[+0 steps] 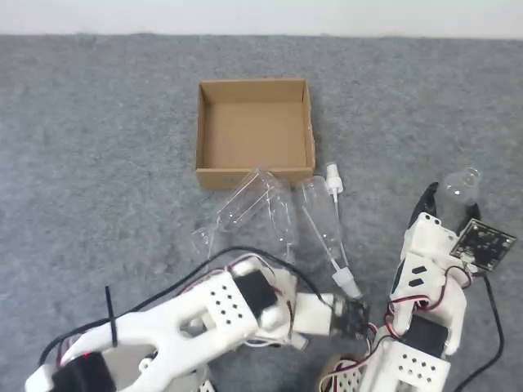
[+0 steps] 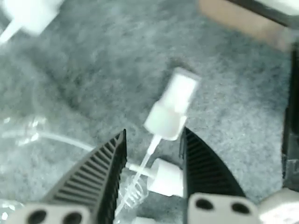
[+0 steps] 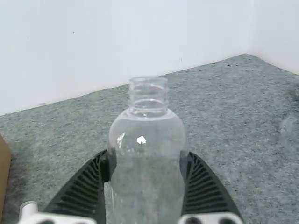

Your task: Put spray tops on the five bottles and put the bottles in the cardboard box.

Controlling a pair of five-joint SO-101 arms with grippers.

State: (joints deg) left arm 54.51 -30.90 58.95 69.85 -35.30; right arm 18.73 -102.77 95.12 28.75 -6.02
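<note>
- Left gripper (image 2: 154, 135) hangs low over the grey carpet (image 1: 98, 147), jaws apart and closed on nothing.
- The step in hand is probably lifting a spray top for the open bottle (image 3: 147, 140). The right gripper (image 3: 147, 163) clamps that bottle upright, right of and nearer than the cardboard box (image 1: 253, 175).
- To do it well, the left jaws should close on the stout cap body, not the thin dip tube (image 2: 142, 163), and take 1 top, not 2.
- The tube should hang free and straight so it can drop into the bare neck.
- 1 spray top (image 2: 170, 112) sits just past the fingertips, its tube running back between them.
- The other spray top (image 2: 164, 179) lies deeper between the jaws; contact with either finger cannot be told.
</note>
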